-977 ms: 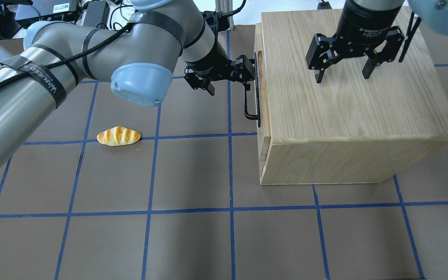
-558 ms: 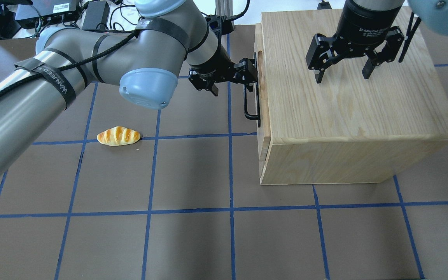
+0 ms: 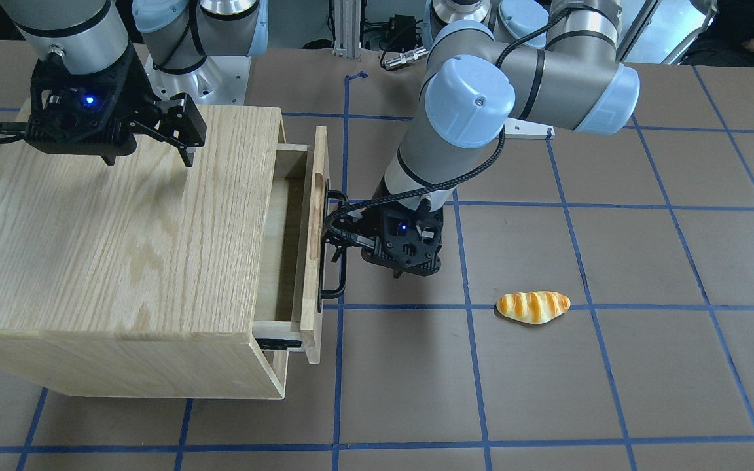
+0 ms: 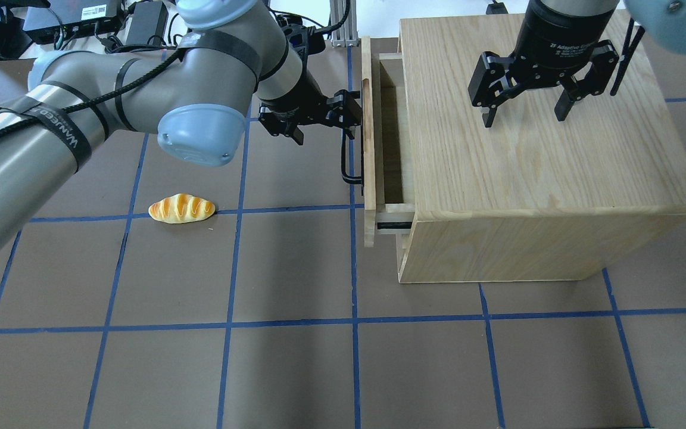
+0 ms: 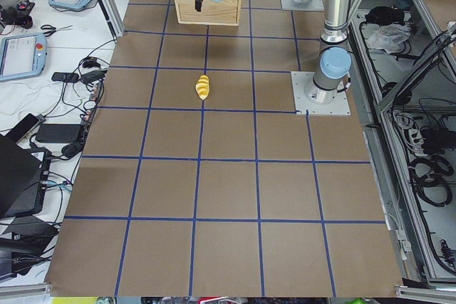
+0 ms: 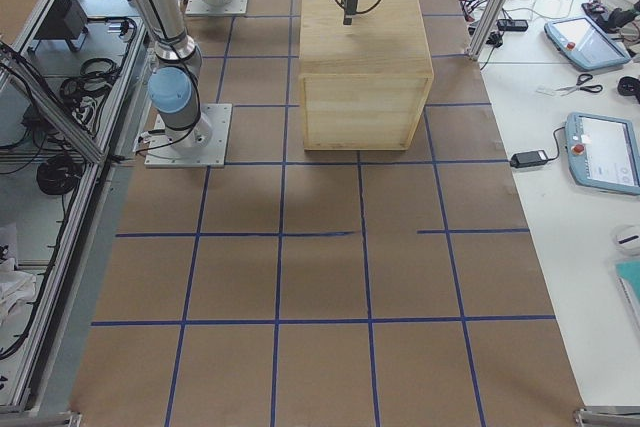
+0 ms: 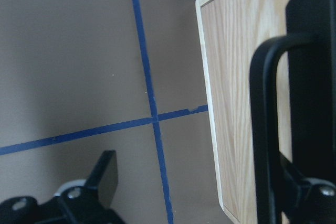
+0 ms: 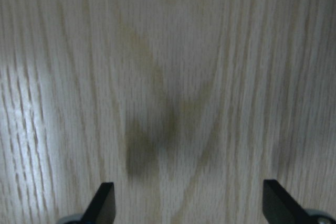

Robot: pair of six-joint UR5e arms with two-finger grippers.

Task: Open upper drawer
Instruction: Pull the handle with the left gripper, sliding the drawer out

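Fingers [image 4: 296, 136] of my left gripper [image 4: 324, 134] are standing spread, one hooking the black handle [image 4: 344, 158] of the upper drawer [image 4: 369, 179], which is sticking partly out of the cabinet [image 4: 545, 179], upper middle of the overhead frame. My right gripper [image 4: 524, 118] is hanging spread over the cabinet.

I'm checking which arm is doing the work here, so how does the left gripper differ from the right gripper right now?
The left gripper points down at a slight tilt at the front of the upper drawer; the right gripper points straight down over the cabinet top. The left gripper has the black bar handle between its fingers; the right gripper has nothing between its own. Both are black, two-fingered and open.
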